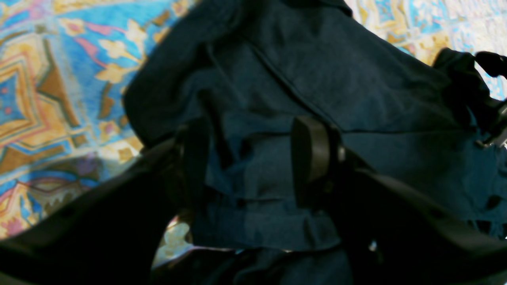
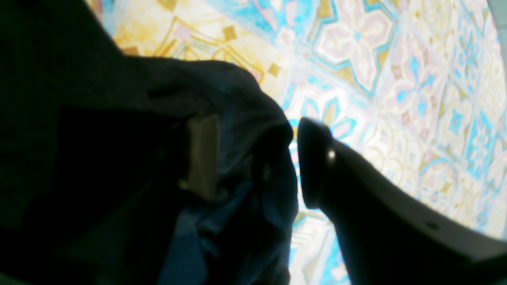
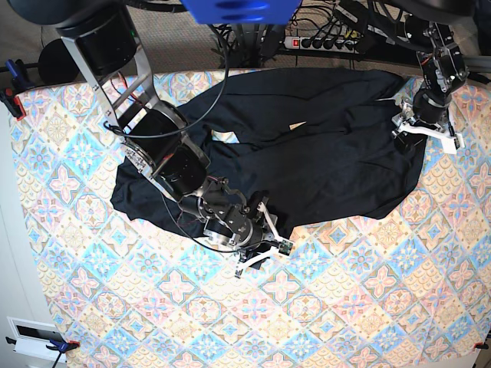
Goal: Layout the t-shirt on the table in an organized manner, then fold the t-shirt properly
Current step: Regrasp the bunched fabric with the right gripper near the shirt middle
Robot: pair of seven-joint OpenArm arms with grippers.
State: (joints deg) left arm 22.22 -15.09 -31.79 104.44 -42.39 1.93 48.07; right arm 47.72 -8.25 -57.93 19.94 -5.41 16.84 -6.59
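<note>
Covering nearly the whole base view is the table (image 3: 345, 307), dressed in a pastel cloth of blue, pink and cream diamond floral tiles. Behind its far edge there's a grey floor with a power strip (image 3: 326, 41) and a tangle of cables, plus something blue (image 3: 239, 10) at the top middle.

Next biggest is the shirt (image 3: 322, 153), black and plain, spread over the far half of the table in a rumpled, uneven sprawl with folds running across it. One lobe reaches toward the left side of the base view, another to the far right edge.

Right arm comes in from the top left of that view, and the right gripper (image 2: 257, 158) sits at the shirt's near hem. Its fingers are parted with a bunched bit of fabric between them; can't tell if it's actually pinched.

Left gripper (image 1: 257, 158) is at the shirt's far right edge, fingers spread apart with the cloth well below them, no clear clamp.
</note>
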